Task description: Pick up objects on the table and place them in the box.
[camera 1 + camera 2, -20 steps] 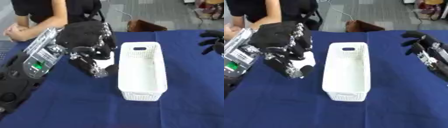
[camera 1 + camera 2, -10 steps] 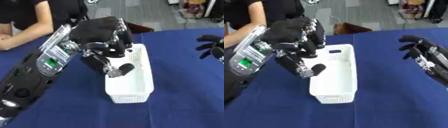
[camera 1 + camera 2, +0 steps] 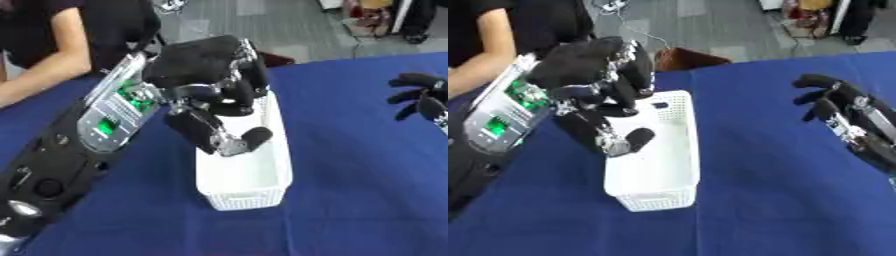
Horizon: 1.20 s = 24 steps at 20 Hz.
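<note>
The left robot hand (image 3: 214, 82) hangs over the near-left part of the white box (image 3: 667, 172), coming in from the left on a black arm with a silver panel and green lights. Its fingers (image 3: 249, 90) are curled downward and the thumb (image 3: 249, 140) juts toward the box's inside; I cannot tell whether anything sits within that curl (no held object can be made out between the dark fingers). The hand is above the box's left wall, partly covering the far-left rim.

The box is a long, narrow basket with perforated sides, standing upright on the blue bench (image 3: 780, 200), its long axis running away from the robot. The part of its floor that shows looks plain white; whether an object lies under the hand is hidden.

The right robot hand (image 3: 833, 102) shows at the right edge, well apart from the box, raised above the bench with fingers spread and relaxed, holding nothing.

Beyond the far edge of the bench a brown thing (image 3: 689, 58) sits on the grey floor, just behind the box's far end. A person's bare forearm (image 3: 44, 82) rests at the far-left edge of the bench, touching none of the task's things.
</note>
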Each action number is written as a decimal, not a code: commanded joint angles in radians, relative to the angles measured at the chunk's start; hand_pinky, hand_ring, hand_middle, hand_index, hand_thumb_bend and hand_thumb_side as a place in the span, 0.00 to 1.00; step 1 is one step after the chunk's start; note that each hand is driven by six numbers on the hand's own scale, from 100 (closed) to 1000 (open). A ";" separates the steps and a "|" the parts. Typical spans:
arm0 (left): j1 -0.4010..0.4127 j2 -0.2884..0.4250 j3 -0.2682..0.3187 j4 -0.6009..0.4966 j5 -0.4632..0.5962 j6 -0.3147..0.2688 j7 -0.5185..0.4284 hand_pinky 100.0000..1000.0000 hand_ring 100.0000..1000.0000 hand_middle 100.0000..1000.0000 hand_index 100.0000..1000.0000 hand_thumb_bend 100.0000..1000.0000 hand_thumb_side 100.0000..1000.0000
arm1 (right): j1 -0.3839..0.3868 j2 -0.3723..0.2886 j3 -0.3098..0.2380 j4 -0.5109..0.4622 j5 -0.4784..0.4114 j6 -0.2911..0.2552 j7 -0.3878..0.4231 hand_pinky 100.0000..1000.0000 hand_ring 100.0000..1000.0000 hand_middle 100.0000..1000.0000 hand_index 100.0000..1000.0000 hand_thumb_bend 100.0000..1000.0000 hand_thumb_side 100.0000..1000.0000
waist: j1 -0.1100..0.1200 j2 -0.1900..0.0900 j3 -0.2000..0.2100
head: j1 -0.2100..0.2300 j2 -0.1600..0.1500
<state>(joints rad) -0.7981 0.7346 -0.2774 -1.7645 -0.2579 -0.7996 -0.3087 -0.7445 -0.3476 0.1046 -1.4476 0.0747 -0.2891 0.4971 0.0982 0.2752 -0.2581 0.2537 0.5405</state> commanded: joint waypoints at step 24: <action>-0.007 -0.029 0.006 0.103 -0.303 -0.107 0.217 0.39 0.47 0.53 0.58 0.00 0.17 | -0.045 -0.004 -0.034 -0.062 0.098 -0.025 -0.192 0.80 0.92 0.98 1.00 0.00 0.76 | 0.001 0.015 -0.062 | 0.026 -0.037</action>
<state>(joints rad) -0.7958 0.6977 -0.2732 -1.6598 -0.5285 -0.9073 -0.0867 -0.7679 -0.3473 0.0784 -1.4864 0.1621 -0.3094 0.3182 0.1040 0.3082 -0.3191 0.2669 0.5216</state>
